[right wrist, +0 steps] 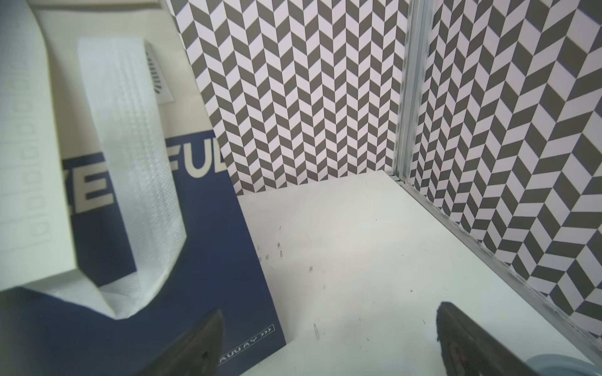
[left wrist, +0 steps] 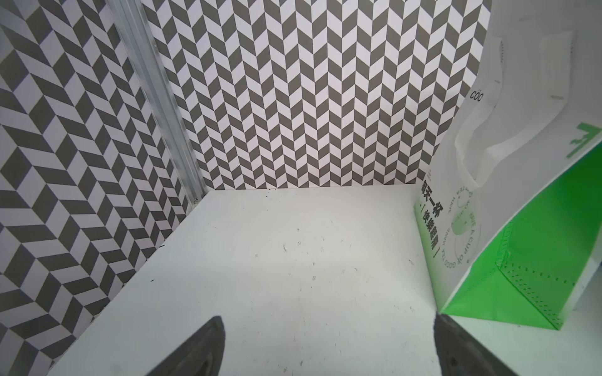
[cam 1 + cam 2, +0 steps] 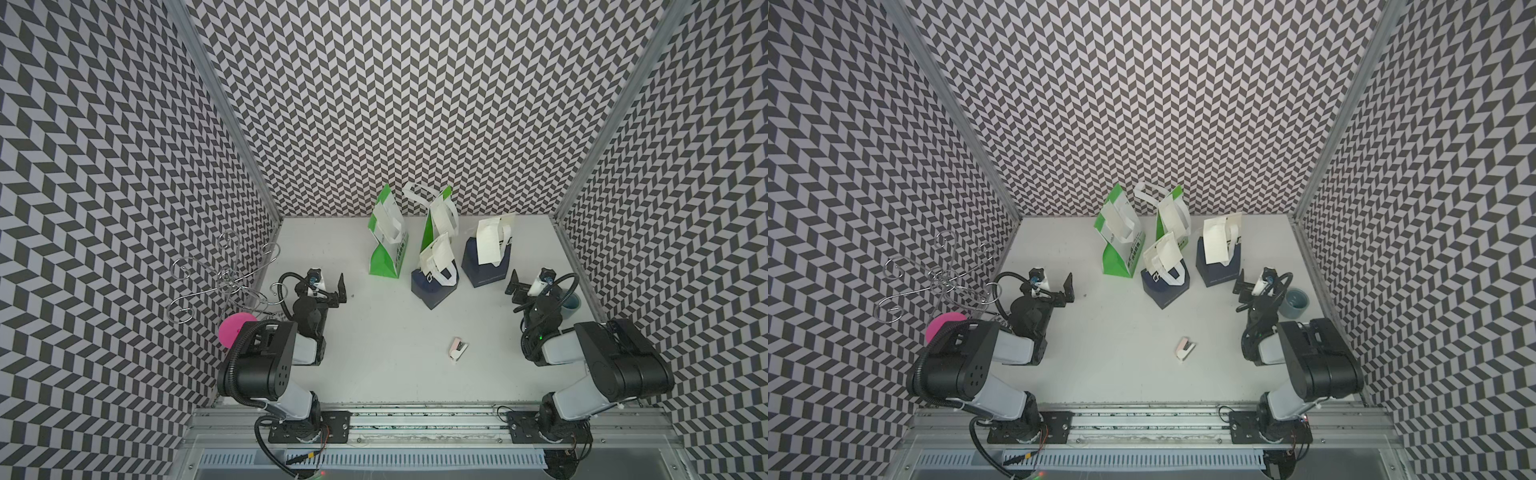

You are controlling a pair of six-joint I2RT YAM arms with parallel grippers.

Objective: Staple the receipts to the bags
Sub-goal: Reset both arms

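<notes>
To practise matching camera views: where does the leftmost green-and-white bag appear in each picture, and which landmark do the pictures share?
In both top views: the leftmost green-and-white bag stands upright near the back wall.
Left wrist: close up, its green side panel toward the camera.
Right wrist: not in it; a navy bag shows instead.
Shared landmark: the chevron back wall, seen in every view.
</notes>
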